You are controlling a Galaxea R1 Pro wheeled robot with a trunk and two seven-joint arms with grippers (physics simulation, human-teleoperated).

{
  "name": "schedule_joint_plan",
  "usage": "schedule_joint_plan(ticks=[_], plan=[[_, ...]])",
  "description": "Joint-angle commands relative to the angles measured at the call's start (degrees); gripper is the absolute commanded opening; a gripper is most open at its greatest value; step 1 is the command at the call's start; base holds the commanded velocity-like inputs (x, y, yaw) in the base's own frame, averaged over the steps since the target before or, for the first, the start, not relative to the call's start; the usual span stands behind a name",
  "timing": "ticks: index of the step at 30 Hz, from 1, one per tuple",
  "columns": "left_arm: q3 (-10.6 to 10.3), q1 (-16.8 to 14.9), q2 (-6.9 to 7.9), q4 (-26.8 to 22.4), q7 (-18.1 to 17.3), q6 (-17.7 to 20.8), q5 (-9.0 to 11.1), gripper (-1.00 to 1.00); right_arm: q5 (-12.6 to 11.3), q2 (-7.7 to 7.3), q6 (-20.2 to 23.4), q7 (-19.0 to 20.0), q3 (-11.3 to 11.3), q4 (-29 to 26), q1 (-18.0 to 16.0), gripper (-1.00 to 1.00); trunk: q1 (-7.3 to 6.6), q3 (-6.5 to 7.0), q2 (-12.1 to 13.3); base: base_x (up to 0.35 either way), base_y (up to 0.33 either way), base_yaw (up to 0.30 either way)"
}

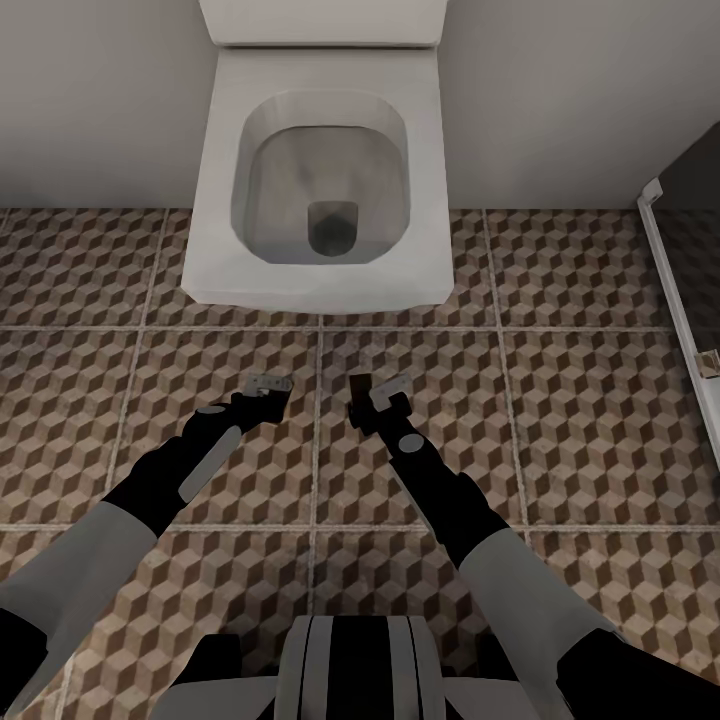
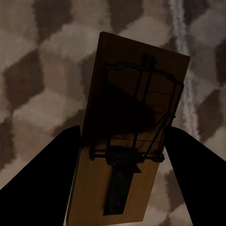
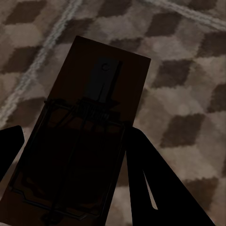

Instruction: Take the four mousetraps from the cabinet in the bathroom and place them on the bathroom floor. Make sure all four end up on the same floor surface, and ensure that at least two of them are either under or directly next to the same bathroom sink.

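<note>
You have a mousetrap (image 2: 129,136) clamped in your left gripper (image 1: 268,384) and another mousetrap (image 3: 80,141) in your right gripper (image 1: 378,385), both held above the bathroom floor (image 1: 590,400) before the toilet (image 1: 320,170). None placed yet, seemingly.

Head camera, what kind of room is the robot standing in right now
Most likely a bathroom: a white square toilet stands against the wall, and cube-patterned floor tiles with pale grout run underneath.
</note>
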Motion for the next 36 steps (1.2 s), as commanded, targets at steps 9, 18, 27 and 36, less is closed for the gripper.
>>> schedule_joint_plan(ticks=[9,18,27,36], plan=[[-0.23,-0.05,0.08,-0.21,0.56,0.12,0.59,-1.00,0.55,0.00,0.41,-0.34,0.13,-0.07,-0.02,-1.00,-0.01,-0.03,-0.01,0.000,0.000,0.000],[-0.31,-0.04,0.08,-0.24,0.60,0.12,0.59,-1.00,0.55,0.00,0.30,-0.34,0.19,-0.07,-0.02,-1.00,-0.01,-0.03,-0.01,0.000,0.000,0.000],[-0.32,-0.05,0.08,-0.20,0.64,0.18,0.59,-1.00,0.55,0.00,0.17,-0.34,0.22,-0.07,-0.02,-1.00,-0.01,-0.03,-0.01,0.058,0.000,0.000],[-0.27,-0.05,0.08,-0.07,0.64,0.20,0.59,-1.00,0.55,0.00,0.14,-0.50,0.22,-0.07,-0.02,-1.00,-0.01,-0.03,-0.01,0.010,0.000,0.000]])
